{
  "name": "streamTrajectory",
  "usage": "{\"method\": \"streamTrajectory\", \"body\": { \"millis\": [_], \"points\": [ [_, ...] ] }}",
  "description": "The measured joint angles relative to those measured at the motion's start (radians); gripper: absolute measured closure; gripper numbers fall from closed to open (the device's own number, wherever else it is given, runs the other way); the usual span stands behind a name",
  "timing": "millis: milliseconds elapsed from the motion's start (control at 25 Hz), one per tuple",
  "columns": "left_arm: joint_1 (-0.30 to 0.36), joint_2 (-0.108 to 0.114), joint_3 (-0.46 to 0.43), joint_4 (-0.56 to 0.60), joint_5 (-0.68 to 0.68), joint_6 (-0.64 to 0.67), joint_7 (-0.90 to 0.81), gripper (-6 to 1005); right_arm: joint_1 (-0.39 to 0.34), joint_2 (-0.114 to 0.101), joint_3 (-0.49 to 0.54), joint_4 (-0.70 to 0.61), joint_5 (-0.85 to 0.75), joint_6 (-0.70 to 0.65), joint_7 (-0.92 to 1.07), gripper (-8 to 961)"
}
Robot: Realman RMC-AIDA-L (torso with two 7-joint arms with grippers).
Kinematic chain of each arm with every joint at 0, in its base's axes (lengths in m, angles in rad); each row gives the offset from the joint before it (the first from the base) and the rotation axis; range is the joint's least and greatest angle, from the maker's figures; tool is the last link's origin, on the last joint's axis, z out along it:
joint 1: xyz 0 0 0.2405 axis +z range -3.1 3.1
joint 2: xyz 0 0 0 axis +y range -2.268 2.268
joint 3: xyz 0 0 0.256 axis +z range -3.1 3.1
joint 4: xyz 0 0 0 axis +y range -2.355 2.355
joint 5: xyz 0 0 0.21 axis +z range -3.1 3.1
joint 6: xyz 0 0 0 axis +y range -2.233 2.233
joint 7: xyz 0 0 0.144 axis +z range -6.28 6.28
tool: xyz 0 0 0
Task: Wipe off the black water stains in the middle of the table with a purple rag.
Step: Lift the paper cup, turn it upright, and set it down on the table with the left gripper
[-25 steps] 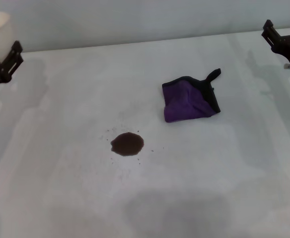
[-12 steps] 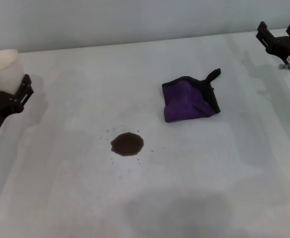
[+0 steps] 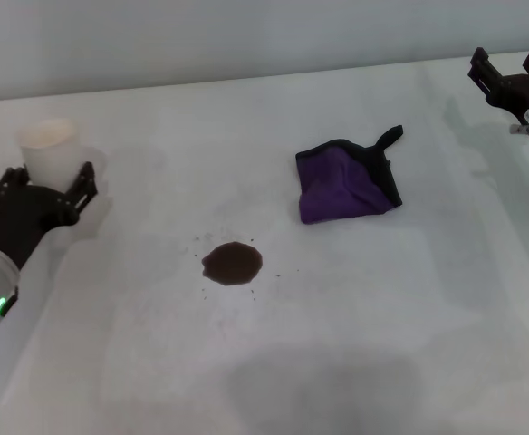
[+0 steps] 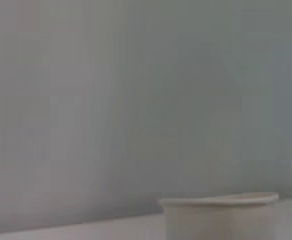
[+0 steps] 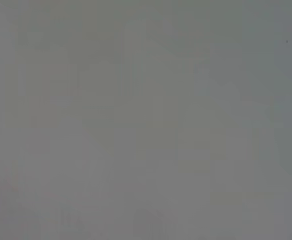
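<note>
The black water stain [image 3: 232, 263], a roundish dark blotch with tiny specks around it, lies in the middle of the white table [image 3: 337, 317]. The purple rag [image 3: 346, 186], crumpled, with black edging and a loop tab, lies to the stain's far right. My left gripper [image 3: 43, 178] is at the left side of the table, shut on a white paper cup [image 3: 49, 147] held upright low at the tabletop. The cup's rim shows in the left wrist view [image 4: 218, 201]. My right gripper [image 3: 506, 60] is open and empty at the far right, well apart from the rag.
A pale wall runs behind the table's far edge. The right wrist view shows only plain grey.
My left gripper has moved right and toward me with the cup, coming down near the tabletop. My right gripper shifted slightly left. The rag and the stain have not moved.
</note>
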Motion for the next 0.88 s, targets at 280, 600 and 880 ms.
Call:
{"method": "streamTrajectory", "body": {
  "millis": [280,600,880],
  "points": [
    [0.01,-0.002,0.0,0.017,0.011,-0.028,0.002,213,-0.001,0.0,0.0,0.008,0.0,0.0,0.0,90],
    [0.041,-0.002,0.0,0.043,0.013,-0.032,0.07,200,-0.001,0.0,0.0,0.011,0.0,0.0,0.0,91],
    [0.055,-0.002,0.0,0.06,0.013,-0.032,0.102,188,-0.002,0.0,0.0,0.011,0.0,0.0,0.0,91]
  ]
}}
